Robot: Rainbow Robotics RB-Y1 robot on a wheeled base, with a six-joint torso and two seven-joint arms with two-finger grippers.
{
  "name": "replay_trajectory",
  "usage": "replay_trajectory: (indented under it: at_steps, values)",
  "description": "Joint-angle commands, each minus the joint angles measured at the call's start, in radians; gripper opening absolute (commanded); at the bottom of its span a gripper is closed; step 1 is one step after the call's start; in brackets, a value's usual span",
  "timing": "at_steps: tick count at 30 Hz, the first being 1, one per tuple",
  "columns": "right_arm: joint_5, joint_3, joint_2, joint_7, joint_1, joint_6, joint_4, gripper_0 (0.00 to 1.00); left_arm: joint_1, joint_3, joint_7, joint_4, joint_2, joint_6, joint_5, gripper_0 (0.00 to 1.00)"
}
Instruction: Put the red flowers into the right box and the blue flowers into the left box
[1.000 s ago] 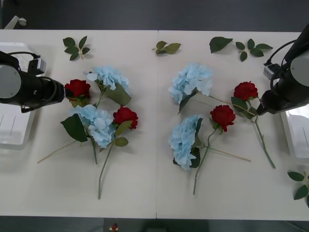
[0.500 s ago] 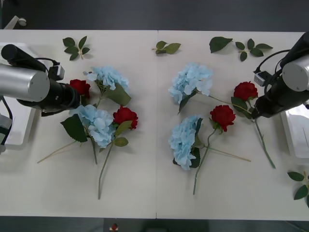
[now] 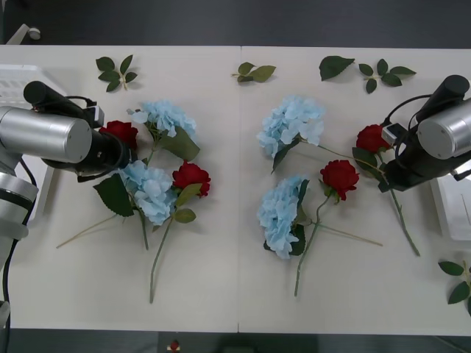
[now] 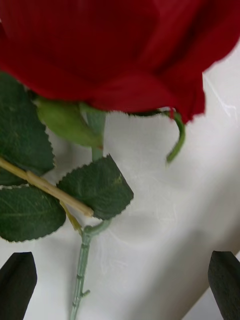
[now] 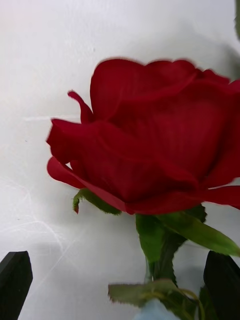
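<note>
The left arm [image 3: 51, 136] reaches in from nine o'clock, its silver forearm lying nearly level and pointing toward three o'clock, black wrist low over the table. The left gripper [image 5: 120, 285] is spread wide, its black fingers [image 5: 15, 282] at the two corners of its wrist view. The right arm [image 3: 441, 132] comes in from three o'clock, angled toward eight o'clock, and the right gripper [image 4: 122, 290] likewise has its fingers [image 4: 17, 285] wide apart.
</note>
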Motion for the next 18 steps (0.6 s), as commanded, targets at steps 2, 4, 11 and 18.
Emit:
replay_trajectory:
  at_steps: [2,4,11,18]
  values:
    - [0.001,0.001,0.012,0.019,-0.015,-0.021,0.021,1.0,-0.05,-0.039,0.029,0.037,-0.005,-0.058,-0.028,1.0]
    - [0.004,0.001,0.016,0.021,-0.015,-0.024,0.027,1.0,-0.05,-0.039,0.029,0.043,-0.01,-0.066,-0.034,1.0]
    - [0.011,0.01,0.025,0.022,-0.014,-0.033,0.027,1.0,-0.05,-0.039,0.033,0.043,-0.013,-0.067,-0.026,0.02]
    - [0.011,0.021,0.047,0.027,-0.014,-0.065,0.051,1.0,-0.05,-0.039,0.039,0.043,-0.013,-0.07,-0.025,0.0]
